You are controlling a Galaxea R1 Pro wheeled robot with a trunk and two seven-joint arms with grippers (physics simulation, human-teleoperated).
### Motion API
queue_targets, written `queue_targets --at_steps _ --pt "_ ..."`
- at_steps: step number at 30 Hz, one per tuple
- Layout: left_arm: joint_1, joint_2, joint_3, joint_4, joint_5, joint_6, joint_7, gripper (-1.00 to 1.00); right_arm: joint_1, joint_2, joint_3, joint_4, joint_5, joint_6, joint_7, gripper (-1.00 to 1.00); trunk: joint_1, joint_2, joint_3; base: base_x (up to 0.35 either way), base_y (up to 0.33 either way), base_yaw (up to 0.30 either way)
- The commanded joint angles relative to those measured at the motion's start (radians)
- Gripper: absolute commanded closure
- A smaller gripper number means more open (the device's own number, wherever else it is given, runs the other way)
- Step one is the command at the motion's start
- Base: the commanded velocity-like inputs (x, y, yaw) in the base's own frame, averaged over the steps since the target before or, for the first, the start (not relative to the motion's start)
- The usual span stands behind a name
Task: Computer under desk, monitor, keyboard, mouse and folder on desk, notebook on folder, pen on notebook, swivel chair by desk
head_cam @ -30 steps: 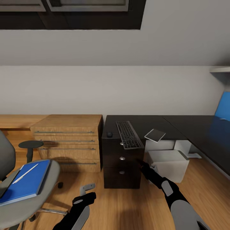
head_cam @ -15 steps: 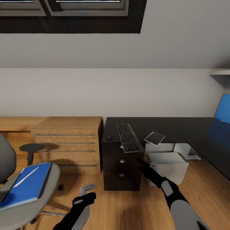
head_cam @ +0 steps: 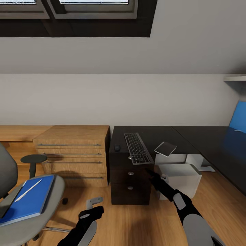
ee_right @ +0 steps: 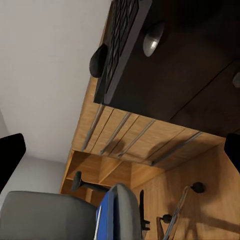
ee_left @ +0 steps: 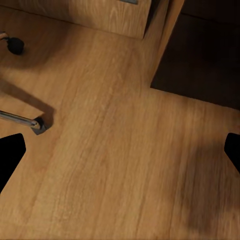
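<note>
At far left stands the chair (head_cam: pixel 20 201), grey seat and back, a black oval armrest (head_cam: pixel 33 158) behind it and a chrome leg on a caster over the floor (ee_left: pixel 115 165). On its seat lies the folder (head_cam: pixel 29 201), flat and bright blue, with a thin white pen (head_cam: pixel 28 190) lying slantwise on it. Next comes the wooden chest of drawers, a narrow gap away from the desk (head_cam: pixel 201 135), whose glossy black top sits on a dark three-drawer unit with round silver knobs. The left gripper (head_cam: pixel 89 208) hangs low over the floor, fingers spread wide and empty. On the desk's left end sits the mouse (head_cam: pixel 117 147), a small dark lump, just beside the keyboard (head_cam: pixel 137 148), slim with dark keys in a silvery frame, its near end jutting past the desk edge. The right gripper (head_cam: pixel 153 174) reaches toward the drawers below the keyboard, fingers wide apart, holding nothing. The notebook (head_cam: pixel 165 149), thin and pale-edged, lies near the desk's front edge. Under the desk stands the computer (head_cam: pixel 179 177), a pale boxy tower.
</note>
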Motion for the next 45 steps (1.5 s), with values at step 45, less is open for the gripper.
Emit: queue_targets --at_steps 45 --pt "-0.001 -0.001 -0.074 -0.004 0.006 0.001 0.013 -1.0 -0.001 -0.017 -0.008 0.007 -0.25 0.116 -0.039 -1.0 0.027 -0.05 -0.023 0.065 0.0 0.0"
